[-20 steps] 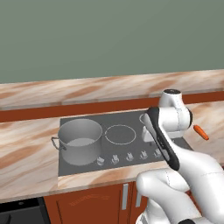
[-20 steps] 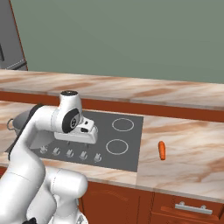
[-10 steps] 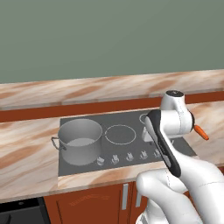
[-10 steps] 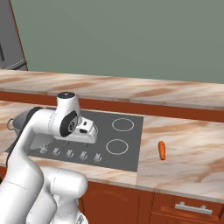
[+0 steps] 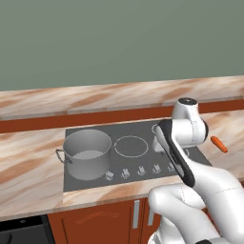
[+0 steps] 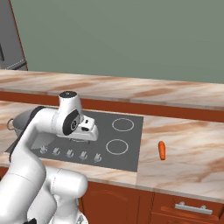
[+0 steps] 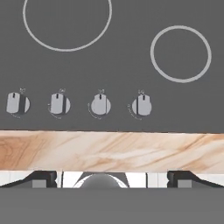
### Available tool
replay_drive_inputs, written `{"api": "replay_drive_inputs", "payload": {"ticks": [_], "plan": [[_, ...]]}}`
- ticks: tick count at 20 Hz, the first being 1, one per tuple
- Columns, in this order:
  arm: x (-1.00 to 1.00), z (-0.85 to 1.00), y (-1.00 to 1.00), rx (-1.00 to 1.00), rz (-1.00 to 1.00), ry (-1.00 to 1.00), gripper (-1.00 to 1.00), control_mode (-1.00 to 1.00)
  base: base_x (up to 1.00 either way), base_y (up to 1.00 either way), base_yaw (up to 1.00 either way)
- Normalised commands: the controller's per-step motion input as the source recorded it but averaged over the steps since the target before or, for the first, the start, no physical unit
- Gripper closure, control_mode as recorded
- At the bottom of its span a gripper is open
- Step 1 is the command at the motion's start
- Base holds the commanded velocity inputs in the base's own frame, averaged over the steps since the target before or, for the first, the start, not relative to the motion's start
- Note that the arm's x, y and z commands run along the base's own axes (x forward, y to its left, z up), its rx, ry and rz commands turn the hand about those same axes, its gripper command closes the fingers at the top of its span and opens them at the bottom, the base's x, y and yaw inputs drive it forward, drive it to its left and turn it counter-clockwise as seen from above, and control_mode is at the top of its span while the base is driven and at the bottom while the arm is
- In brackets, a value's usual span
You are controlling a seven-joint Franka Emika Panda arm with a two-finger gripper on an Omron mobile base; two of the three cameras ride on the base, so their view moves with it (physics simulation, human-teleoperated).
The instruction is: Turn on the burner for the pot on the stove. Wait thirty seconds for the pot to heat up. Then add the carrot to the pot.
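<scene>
The grey pot stands on the left front of the dark stove, and in the right base view my arm partly hides the pot. The orange carrot lies on the counter right of the stove, also visible as the carrot. My gripper hovers open above the stove's front edge, its fingertips wide apart with nothing between them. Below it is the row of silver knobs, seen too as the knobs.
White ring markings show on the stove beyond the knobs. The marbled counter runs on both sides of the stove, with a raised back ledge and a green wall behind. Wooden cabinet fronts sit below.
The hand has shifted only slightly over the knob row. The pot and the carrot have not moved.
</scene>
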Motion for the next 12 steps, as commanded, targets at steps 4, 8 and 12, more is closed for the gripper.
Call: {"api": "replay_drive_inputs", "payload": {"ticks": [4, 8, 12], "plan": [[0.23, 0.0, 0.0, 0.0, 0.0, 0.0, -1.0, -1.0, 0.0, 0.0, 0.0], [0.0, 0.0, 0.0, 0.0, 0.0, 0.0, -1.0, -1.0, 0.0, 0.0, 0.0], [0.0, 0.0, 0.0, 0.0, 0.0, 0.0, -1.0, -1.0, 0.0, 0.0, 0.0]]}}
